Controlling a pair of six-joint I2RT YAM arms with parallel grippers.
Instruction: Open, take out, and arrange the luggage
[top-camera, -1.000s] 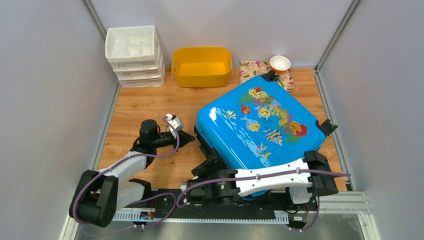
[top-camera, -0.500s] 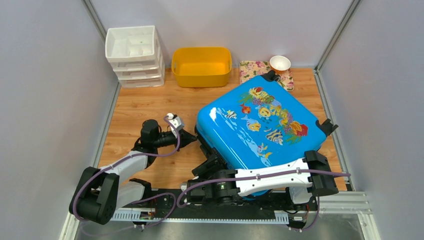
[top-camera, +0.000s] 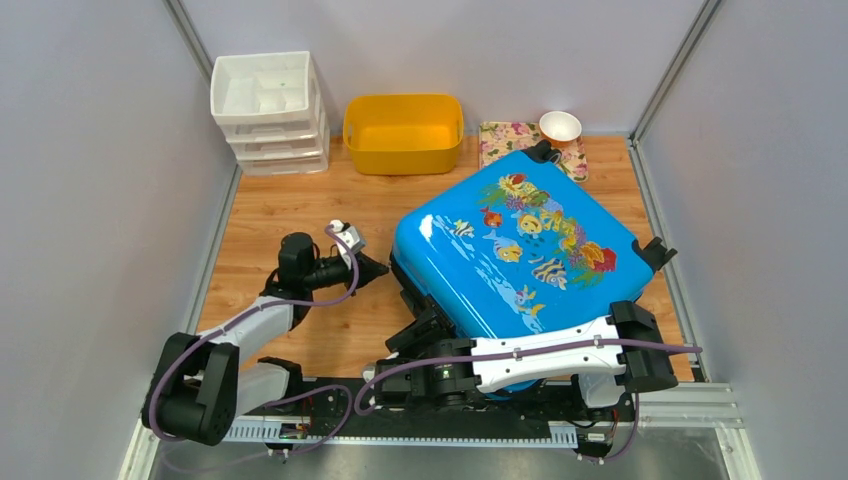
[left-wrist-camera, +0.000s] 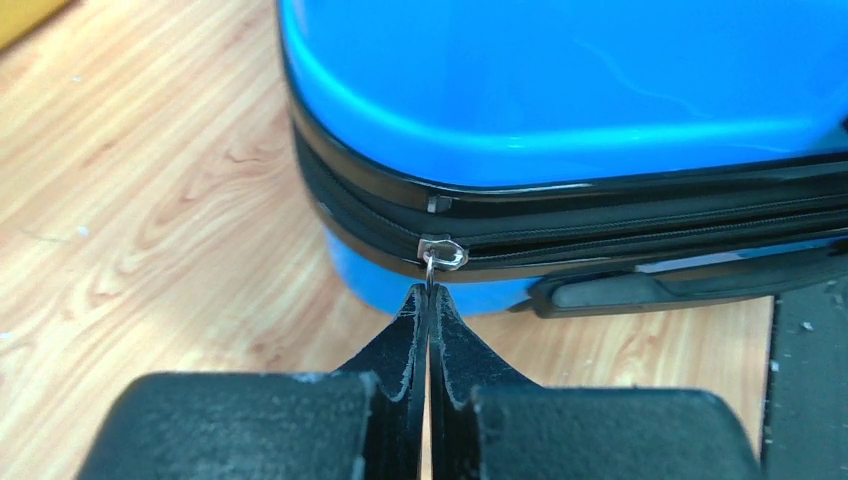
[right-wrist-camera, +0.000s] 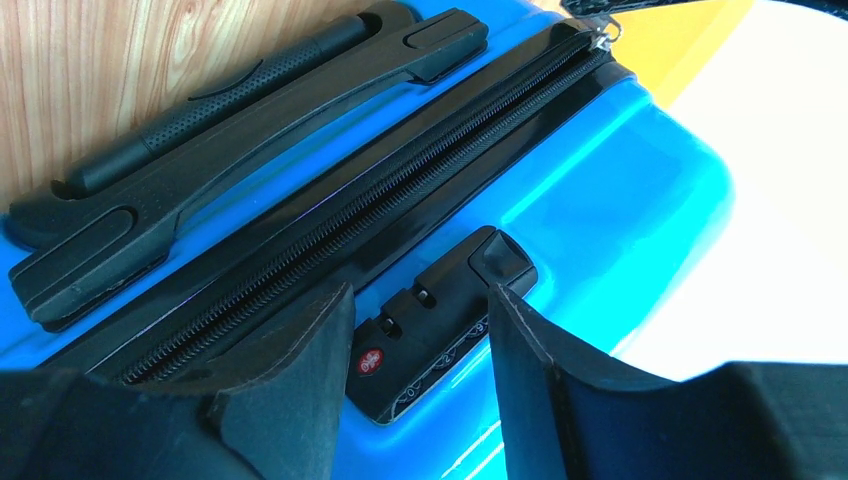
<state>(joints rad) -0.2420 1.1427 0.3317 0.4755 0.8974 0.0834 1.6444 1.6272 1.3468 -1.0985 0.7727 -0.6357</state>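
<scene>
The blue fish-print luggage (top-camera: 510, 250) lies flat and partly unzipped on the right half of the wooden table (top-camera: 290, 215), in front of a yellow tub (top-camera: 403, 132) and a floral tray (top-camera: 505, 140). At its left corner, the left gripper (left-wrist-camera: 430, 300) has its jaws pressed together on the thin metal zipper pull (left-wrist-camera: 441, 254). Along the near edge, beside the black carry handle (right-wrist-camera: 230, 150), the right gripper (right-wrist-camera: 418, 300) holds its jaws apart on either side of the combination lock (right-wrist-camera: 440, 310).
</scene>
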